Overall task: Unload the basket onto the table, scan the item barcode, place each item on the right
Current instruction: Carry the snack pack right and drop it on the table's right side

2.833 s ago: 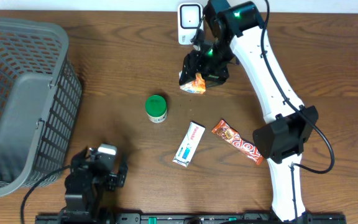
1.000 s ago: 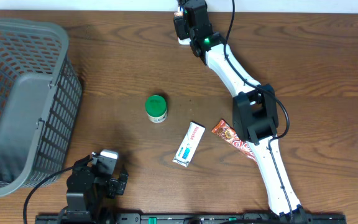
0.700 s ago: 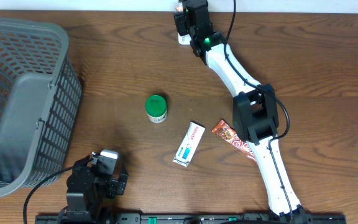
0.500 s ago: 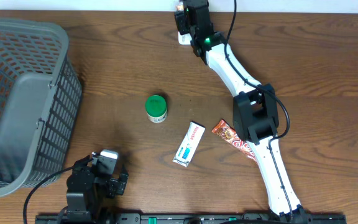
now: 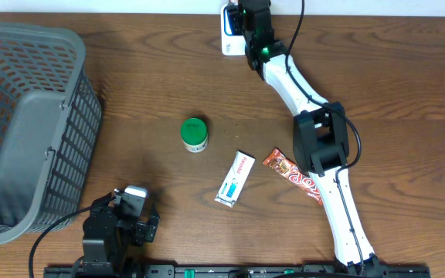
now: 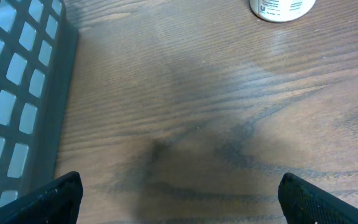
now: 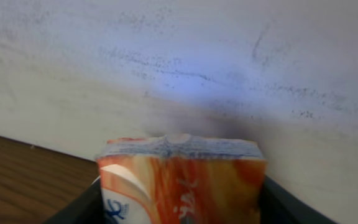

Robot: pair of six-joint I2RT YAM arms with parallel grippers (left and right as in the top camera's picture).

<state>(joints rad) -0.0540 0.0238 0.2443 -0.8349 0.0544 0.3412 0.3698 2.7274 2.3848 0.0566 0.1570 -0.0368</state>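
Observation:
An orange and white snack packet [image 7: 182, 180] fills the right wrist view, pinched between the dark fingers [image 7: 73, 208] of my right gripper [image 7: 182, 208], which is shut on it. Behind it is a pale wall. From overhead, my right gripper [image 5: 250, 17] is at the table's far edge, right over the white scanner [image 5: 227, 40], and the packet itself is hidden under the arm. My left gripper [image 5: 122, 224] rests near the front left edge. In its wrist view it [image 6: 182, 200] stands wide open over bare wood.
A green-lidded tub [image 5: 195, 134] stands mid-table, its base showing in the left wrist view [image 6: 283, 7]. A white-and-blue bar [image 5: 235, 178] and a red bar [image 5: 293, 175] lie to its right. A grey basket [image 5: 22, 123] fills the left side.
The right arm carried the packet from beside the scanner to the table's far edge, then shifted slightly right over the scanner. The left arm stayed still.

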